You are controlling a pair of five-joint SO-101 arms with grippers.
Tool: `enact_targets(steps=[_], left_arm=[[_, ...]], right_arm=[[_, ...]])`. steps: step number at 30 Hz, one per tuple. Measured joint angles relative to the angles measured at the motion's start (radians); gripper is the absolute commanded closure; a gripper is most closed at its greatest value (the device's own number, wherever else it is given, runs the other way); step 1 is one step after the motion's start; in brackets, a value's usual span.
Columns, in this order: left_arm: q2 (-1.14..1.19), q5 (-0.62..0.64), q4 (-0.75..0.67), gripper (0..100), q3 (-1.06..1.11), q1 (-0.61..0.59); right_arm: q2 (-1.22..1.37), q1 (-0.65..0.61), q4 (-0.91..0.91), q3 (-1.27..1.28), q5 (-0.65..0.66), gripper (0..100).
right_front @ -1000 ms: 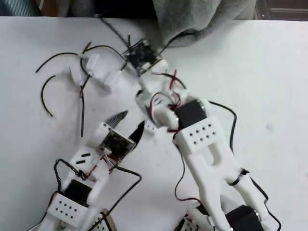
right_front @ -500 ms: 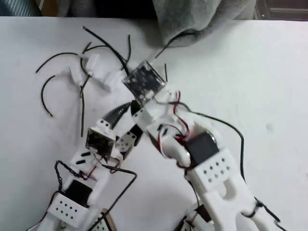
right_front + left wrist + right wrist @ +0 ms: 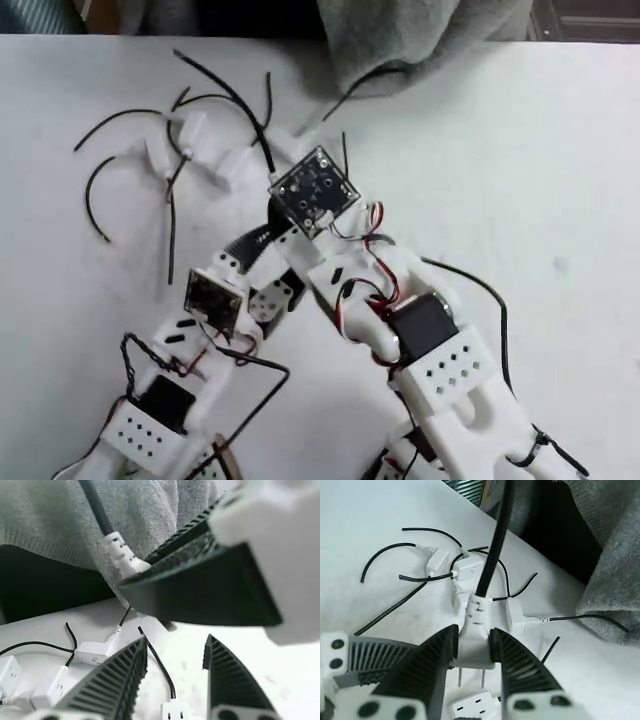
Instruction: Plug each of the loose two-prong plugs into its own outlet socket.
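"Near the tabletop's (image 3: 520,180) middle, what has the right gripper (image 3: 473,632) got?"
"A plug (image 3: 472,652), clamped, its 2 prongs pointing down over a socket (image 3: 472,706)."
"And the left gripper (image 3: 175,645)?"
"Half open, holding nothing, just beside it. More sockets (image 3: 190,130) lie toward the far left corner."

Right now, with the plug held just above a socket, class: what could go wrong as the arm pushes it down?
1. The left gripper hangs half open above the table and is not clamping the socket, so the socket may slide when the plug in the right gripper presses down.
2. The two grippers sit very close together and may collide.
3. The plug's stiff black cord could twist it off line.
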Motion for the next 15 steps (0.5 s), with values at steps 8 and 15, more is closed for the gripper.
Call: enact_targets(steps=[8,15], left_arm=[[0.0,0.002,0.0,80,0.0,-0.038],[0.0,0.002,0.0,80,0.0,-0.063]], right_arm=[[-0.044,-0.018,0.14,0.012,0.0,97.8],[-0.269,-0.02,0.224,0.086,0.006,97.8]])
